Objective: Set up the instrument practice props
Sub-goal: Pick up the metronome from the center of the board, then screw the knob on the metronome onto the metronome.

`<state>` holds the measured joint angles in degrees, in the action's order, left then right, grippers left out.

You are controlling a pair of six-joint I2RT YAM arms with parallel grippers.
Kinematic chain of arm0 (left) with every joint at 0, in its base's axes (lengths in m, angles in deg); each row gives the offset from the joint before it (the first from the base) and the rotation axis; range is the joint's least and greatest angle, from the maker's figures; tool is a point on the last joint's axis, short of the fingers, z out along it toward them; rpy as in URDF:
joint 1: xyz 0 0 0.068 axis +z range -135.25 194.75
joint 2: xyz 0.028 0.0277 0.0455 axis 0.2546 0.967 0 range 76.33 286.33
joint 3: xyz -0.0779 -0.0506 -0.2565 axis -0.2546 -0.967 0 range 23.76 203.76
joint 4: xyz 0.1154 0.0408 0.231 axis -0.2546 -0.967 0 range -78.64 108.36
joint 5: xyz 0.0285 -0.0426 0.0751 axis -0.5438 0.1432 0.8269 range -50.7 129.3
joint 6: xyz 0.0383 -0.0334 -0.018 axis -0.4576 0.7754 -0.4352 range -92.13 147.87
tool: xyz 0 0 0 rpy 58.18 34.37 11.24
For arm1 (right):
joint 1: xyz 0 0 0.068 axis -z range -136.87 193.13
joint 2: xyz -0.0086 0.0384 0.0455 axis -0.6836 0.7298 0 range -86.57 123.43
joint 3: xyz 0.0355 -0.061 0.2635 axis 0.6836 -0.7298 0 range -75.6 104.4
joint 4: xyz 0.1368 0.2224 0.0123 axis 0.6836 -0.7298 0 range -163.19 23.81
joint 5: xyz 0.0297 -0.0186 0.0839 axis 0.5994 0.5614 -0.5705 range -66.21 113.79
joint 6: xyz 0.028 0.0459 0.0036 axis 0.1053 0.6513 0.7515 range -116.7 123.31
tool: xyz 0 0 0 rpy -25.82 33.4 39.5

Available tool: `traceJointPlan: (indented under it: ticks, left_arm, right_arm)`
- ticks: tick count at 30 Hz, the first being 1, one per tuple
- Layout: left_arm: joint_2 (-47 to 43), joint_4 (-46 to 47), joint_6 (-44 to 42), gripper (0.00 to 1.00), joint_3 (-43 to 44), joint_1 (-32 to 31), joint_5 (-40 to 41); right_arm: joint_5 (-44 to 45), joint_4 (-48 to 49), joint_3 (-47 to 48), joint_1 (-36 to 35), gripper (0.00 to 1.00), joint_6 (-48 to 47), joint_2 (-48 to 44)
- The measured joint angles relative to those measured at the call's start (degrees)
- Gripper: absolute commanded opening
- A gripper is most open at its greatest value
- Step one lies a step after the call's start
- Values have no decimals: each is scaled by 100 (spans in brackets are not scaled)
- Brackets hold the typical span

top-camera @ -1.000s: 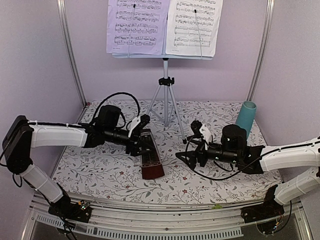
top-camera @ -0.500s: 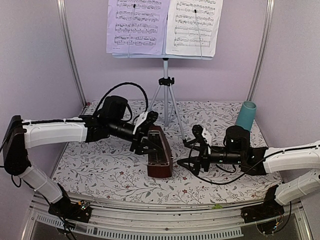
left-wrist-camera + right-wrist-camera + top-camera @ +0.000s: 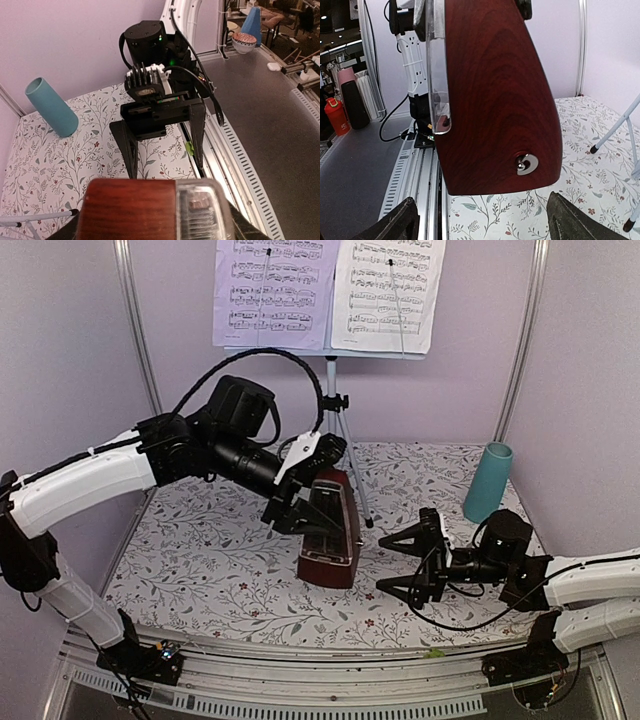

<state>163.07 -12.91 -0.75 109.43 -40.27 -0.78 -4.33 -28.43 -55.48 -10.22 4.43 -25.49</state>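
The teal cup (image 3: 490, 482) stands upright at the right back of the floral tabletop (image 3: 200, 560); its inside is hidden; the metronome (image 3: 330, 535) is held in the air above mid-tabletop, its top clamped between the left gripper (image 3: 315, 485) fingers; the right gripper (image 3: 410, 563) fingers are spread wide, just beside its right flank, not touching.

Red-brown metronome (image 3: 495, 100) upright (silver key (image 3: 526, 164) on its side), floral cloth (image 3: 580, 130) below
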Motion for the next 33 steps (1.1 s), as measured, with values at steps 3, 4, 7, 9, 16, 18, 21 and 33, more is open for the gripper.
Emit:
traceJointPlan:
  ticks: [3,4,7,9,16,18,21,33]
  left_arm:
    - [0,-463,-79,14,275,-166,203]
    - [2,-588,-101,14,358,-210,251]
    - [35,-881,-164,14,586,-313,382]
    - [76,-1038,-197,14,723,-378,461]
    - [168,-1325,-267,14,826,-492,627]
    - [168,-1381,-271,14,826,-498,651]
    - [168,-1390,-284,13,826,-503,680]
    - [168,-1403,-310,13,826,-505,763]
  right_arm:
    - [-94,251,20,11,87,-107,87]
    - [-116,299,35,11,86,-138,138]
    - [-197,439,96,11,84,-205,317]
    - [-264,533,144,11,84,-216,411]
    - [-468,828,413,11,81,-214,756]
    - [-553,890,487,11,80,-210,881]
    - [-647,920,551,11,79,-203,1012]
    - [-848,988,658,11,78,-201,1373]
